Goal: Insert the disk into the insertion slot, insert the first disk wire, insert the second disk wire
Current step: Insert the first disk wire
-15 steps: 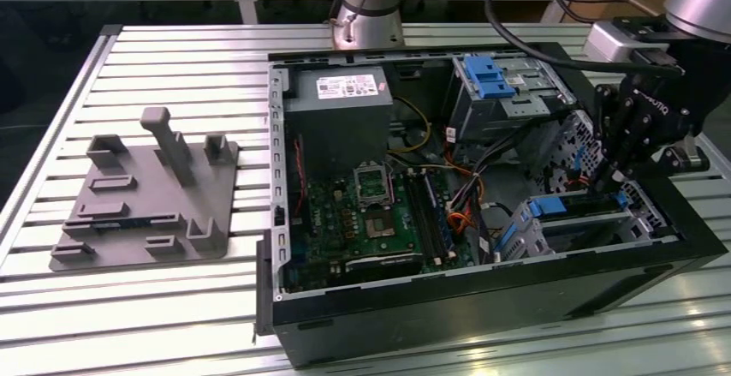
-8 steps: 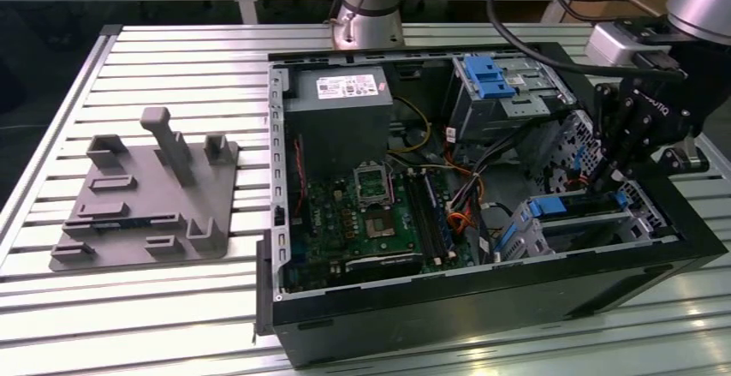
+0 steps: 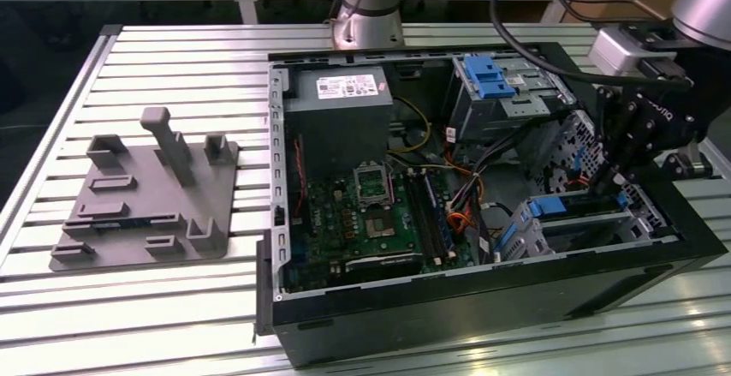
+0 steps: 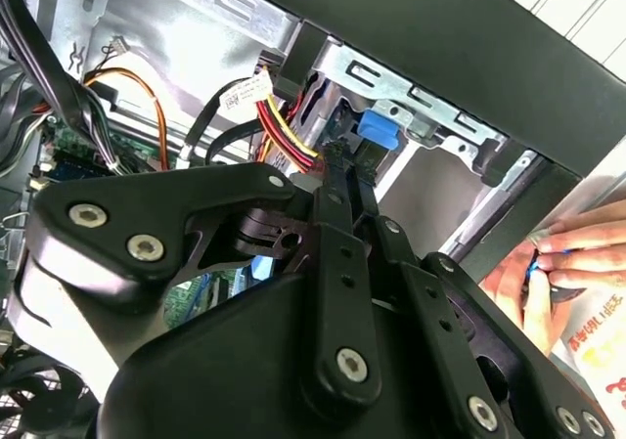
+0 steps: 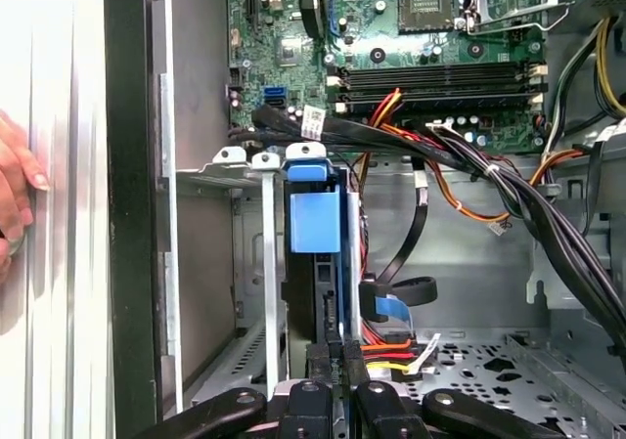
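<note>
Disk [image 5: 315, 222], with its blue bracket, is sitting on edge inside the insertion slot [image 5: 269, 283], the grey metal cage in the corner of the computer case [image 3: 457, 307] on the exterior view's right. You are looking at your gripper [image 5: 337, 346] reaching down into that corner, right at the end of the disk that is facing away from the blue tab. Its fingers are lying pressed almost together with just a thin gap, and you cannot tell what, if anything, they are pinching. A bundle of red, yellow and black wires [image 5: 386, 349] is running in just beside the fingertips, and in the second wrist view the same bundle is ending close to the gripper and the blue bracket. A blue flat cable [image 5: 389, 307] is looping near the disk's side. The green circuit board [image 5: 430, 58] is lying beyond the cage. A person's hand [image 5: 15, 190] is resting outside the case's black wall. On the slatted table [image 3: 171, 307], a grey fixture plate [image 3: 149, 205] is standing well apart from the case.
</note>
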Controlling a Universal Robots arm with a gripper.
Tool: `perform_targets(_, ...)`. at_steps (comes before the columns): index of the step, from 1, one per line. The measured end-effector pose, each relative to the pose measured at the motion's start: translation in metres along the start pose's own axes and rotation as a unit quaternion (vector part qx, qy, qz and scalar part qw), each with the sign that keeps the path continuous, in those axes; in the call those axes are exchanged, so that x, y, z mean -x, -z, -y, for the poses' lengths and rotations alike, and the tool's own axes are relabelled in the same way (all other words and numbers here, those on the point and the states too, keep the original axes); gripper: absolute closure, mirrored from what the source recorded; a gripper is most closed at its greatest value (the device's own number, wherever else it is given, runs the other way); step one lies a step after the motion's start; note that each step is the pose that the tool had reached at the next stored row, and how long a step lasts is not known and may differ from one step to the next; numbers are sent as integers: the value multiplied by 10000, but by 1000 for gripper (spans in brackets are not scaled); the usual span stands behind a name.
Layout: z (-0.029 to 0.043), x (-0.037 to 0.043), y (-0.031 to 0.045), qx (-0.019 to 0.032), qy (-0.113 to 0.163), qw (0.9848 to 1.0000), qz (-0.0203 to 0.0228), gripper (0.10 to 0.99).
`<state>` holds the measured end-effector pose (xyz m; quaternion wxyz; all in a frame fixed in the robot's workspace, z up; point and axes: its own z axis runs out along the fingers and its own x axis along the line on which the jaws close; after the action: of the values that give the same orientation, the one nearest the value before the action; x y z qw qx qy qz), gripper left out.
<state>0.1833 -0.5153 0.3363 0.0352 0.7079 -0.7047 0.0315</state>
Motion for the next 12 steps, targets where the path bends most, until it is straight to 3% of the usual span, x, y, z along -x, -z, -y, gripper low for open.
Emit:
perform_targets(4, 0, -31, -3, 0, 2, 9999, 126, 922)
perform_targets(12, 0, -32, -14, 1, 2, 9999, 136, 922)
